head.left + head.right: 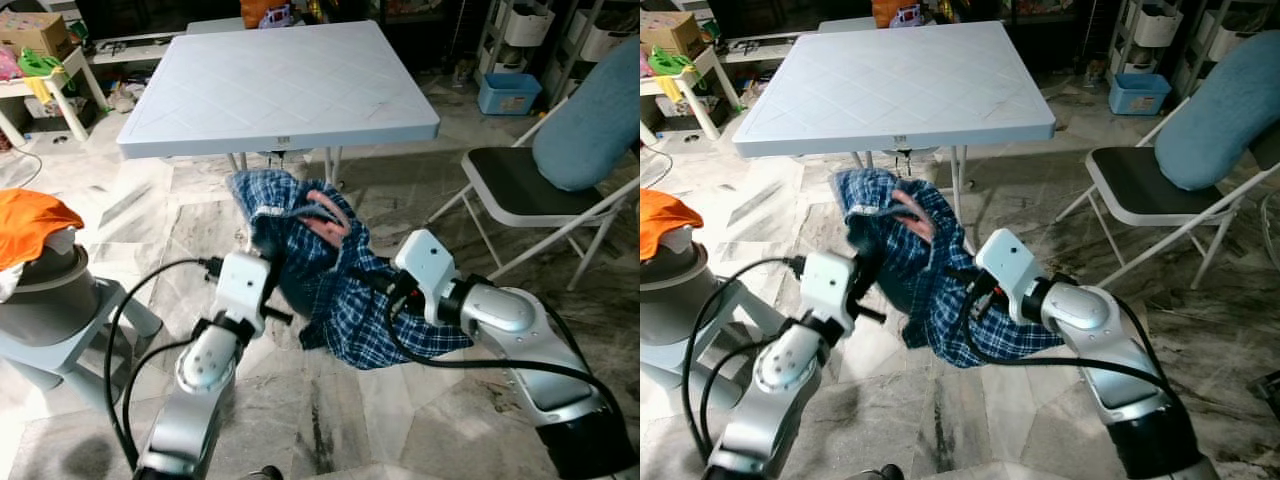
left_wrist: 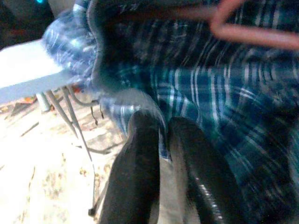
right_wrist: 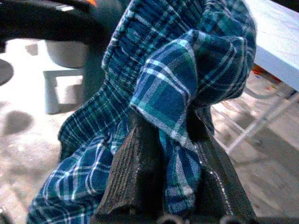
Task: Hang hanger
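Both grippers are pinching the blue plaid shirt point(image 1: 330, 280): our right gripper point(image 3: 170, 154) has a fold of cloth clamped between its fingers, and our left gripper point(image 2: 161, 140) has its fingers pressed together on the shirt's hem. Between them the shirt hangs bunched in mid-air above the marble floor point(image 1: 330, 420), just in front of the near edge of the white folding table point(image 1: 280, 80). A pink hanger point(image 1: 328, 218) sits inside the shirt, partly wrapped in cloth near the collar.

To do this step well, we judge that the cloth should be pulled off the hanger's hook first (it looks buried at present), so the hook is free to catch on something, and that both grips should hold level so the shirt does not slide off one shoulder.

From the head views we get the whole layout: the folding chair point(image 1: 520, 190) off the table's right edge and a grey stool point(image 1: 60, 320) carrying an orange cloth point(image 1: 30, 220) on the left. Through the left wrist view we see a bar of the hanger close up; the right wrist view gives the pinch itself.
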You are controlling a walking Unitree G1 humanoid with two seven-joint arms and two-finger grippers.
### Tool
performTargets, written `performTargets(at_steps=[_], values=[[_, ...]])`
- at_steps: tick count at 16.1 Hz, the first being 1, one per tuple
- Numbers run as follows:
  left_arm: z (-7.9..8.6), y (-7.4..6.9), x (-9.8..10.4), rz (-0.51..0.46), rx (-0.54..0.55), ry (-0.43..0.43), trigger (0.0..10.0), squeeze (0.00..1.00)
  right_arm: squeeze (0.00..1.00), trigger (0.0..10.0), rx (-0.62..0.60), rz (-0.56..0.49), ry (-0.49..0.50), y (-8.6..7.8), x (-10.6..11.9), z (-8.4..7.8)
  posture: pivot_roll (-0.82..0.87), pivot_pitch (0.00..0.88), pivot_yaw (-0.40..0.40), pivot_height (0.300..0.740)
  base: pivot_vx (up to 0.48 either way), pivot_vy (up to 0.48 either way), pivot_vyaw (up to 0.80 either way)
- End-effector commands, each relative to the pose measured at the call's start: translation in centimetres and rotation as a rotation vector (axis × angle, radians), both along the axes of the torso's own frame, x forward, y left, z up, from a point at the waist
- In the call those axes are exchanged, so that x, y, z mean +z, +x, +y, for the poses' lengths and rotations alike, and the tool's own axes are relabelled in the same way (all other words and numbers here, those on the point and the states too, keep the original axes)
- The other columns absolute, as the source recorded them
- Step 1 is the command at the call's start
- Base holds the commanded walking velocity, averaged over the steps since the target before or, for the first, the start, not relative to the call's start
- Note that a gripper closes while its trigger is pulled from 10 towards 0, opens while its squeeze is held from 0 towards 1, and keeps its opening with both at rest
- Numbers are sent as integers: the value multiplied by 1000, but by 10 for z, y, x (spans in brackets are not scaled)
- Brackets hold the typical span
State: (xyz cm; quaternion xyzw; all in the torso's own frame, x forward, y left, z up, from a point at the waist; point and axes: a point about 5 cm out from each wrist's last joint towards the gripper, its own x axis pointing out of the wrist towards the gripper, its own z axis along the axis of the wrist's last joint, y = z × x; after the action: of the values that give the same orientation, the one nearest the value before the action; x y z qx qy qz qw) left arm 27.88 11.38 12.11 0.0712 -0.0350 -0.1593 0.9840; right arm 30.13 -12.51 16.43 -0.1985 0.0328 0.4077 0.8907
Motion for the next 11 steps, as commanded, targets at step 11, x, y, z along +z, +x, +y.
performTargets(at_steps=[11], values=[[19, 22, 20, -147, 71, 166, 10000, 1000, 0, 10000, 74, -35, 80, -1, 20, 12, -85, 106, 64, 740, 0, 0, 0]])
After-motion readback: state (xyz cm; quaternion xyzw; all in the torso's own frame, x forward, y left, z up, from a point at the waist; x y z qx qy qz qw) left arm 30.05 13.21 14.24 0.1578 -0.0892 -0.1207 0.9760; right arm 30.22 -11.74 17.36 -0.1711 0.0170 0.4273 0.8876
